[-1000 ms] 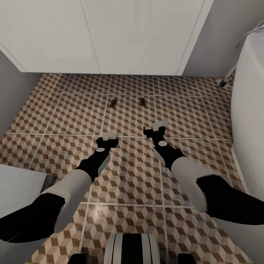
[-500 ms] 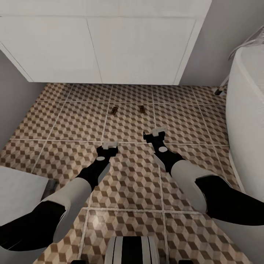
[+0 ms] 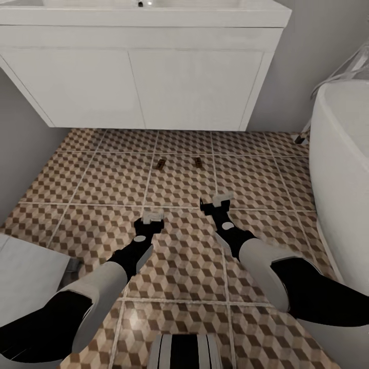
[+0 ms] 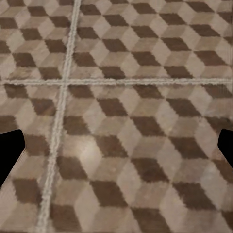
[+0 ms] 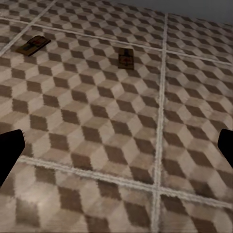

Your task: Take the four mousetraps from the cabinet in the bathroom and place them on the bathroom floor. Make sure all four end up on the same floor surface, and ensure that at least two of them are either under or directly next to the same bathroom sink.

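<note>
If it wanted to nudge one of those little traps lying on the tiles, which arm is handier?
Probably the right: its claw hangs closer to the two mousetraps than the left claw.

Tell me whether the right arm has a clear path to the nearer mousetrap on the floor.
Probably yes: the right gripper hangs open with bare bathroom floor between it and the mousetrap; nothing blocks it, though reach is uncertain.

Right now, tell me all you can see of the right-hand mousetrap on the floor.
The right mousetrap is a small flat brown board with a red mark and dark metal parts. It lies flat on the tiled floor, in front of the white sink unit, apart from the other mousetrap to its left. Neither gripper touches it.
</note>
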### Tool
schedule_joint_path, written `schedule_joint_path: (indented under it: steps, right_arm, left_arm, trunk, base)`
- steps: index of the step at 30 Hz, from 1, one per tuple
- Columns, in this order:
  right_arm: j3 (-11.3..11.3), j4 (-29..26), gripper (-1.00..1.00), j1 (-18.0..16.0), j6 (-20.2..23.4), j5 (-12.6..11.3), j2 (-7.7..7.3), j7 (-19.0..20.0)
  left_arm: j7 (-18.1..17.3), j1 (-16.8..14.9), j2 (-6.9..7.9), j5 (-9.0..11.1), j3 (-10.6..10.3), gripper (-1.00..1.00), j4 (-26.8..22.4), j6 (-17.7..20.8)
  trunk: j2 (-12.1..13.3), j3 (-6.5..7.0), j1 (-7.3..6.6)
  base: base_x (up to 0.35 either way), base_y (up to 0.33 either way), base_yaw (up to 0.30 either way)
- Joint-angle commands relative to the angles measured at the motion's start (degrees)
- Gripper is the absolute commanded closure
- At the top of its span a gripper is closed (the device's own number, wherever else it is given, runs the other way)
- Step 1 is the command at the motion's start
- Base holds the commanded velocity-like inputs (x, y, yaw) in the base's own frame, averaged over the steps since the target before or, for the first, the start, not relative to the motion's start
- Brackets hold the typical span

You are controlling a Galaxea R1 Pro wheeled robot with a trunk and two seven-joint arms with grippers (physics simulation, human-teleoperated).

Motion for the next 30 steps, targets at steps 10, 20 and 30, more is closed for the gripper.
schedule_joint_path:
  steps: [10, 20, 30]
  right_arm:
    - [0.3, 0.2, -1.0, 3.4, -0.5, 0.4, -0.85, -0.6]
    - [0.3, 0.2, -1.0, 6.8, -2.9, 0.4, -2.0, -0.6]
    - [0.2, 0.2, -1.0, 10.1, -4.2, 0.4, -2.45, -0.5]
  left_arm:
    - [0.3, 0.5, -0.08, 0.6, -0.5, -1.0, 14.1, -22.3]
    - [0.3, 0.6, -0.03, 0.6, -0.5, -1.0, 19.3, -25.4]
    - [0.3, 1.9, 0.05, 0.6, -0.5, -1.0, 20.4, -25.7]
  trunk:
    - [0.1, 1.3, -0.16]
    - [0.1, 1.3, -0.16]
    - [0.1, 1.3, -0.16]
  base:
    - [0.0, 0.0, 0.0]
    - [0.0, 0.0, 0.0]
    - [0.0, 0.0, 0.0]
